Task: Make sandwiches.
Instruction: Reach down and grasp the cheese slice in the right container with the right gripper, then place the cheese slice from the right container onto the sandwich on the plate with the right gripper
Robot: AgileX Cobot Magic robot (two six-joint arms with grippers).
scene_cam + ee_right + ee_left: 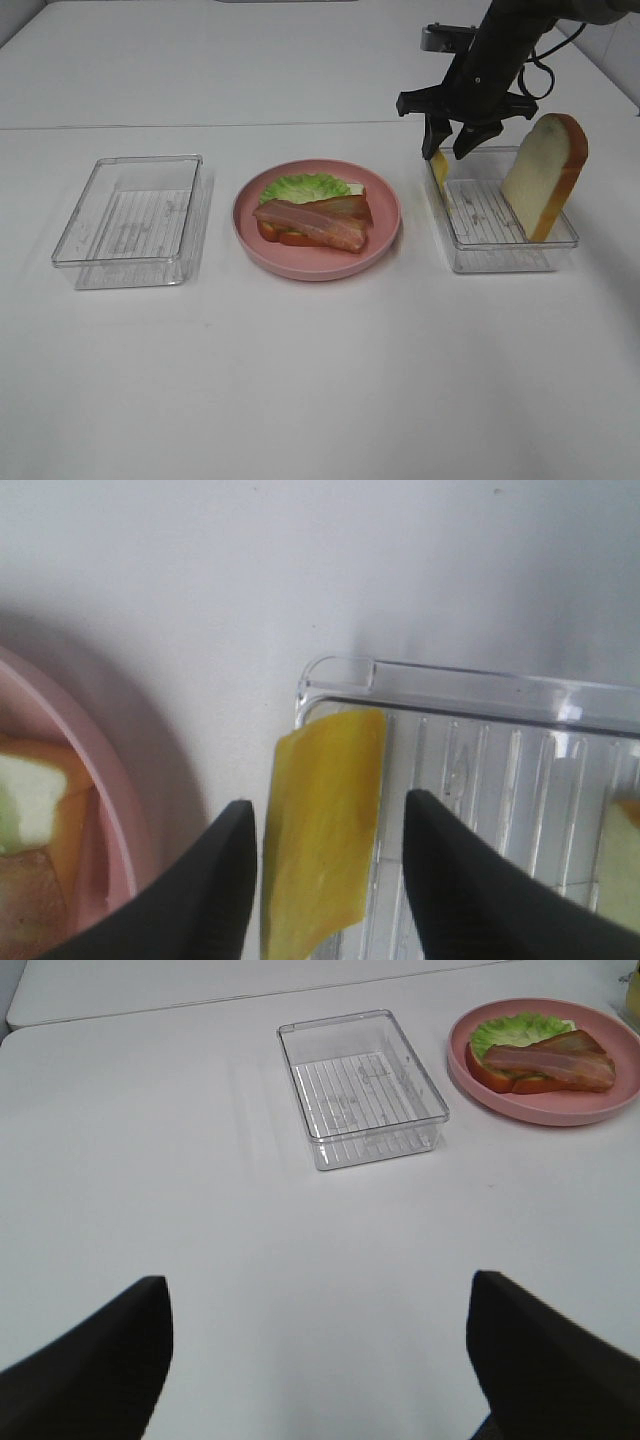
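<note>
Only from the right wrist: right gripper [328,800] apart, straddling the cheese slice [325,770] at the tray [480,692] corner, slim gaps both sides. Left gripper [315,1282] spread wide above worktop [200,1160]. On the plate [385,240], bacon [315,220] over lettuce [300,187], bread [268,231] underneath mostly hidden.

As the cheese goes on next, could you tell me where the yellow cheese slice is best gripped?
Grip its upper edge, coming down from above. The cheese slice stands on edge, leaning on the clear tray wall nearest the pink plate, so its top edge is the free part. The right gripper should straddle it, one finger on each flat face.
</note>
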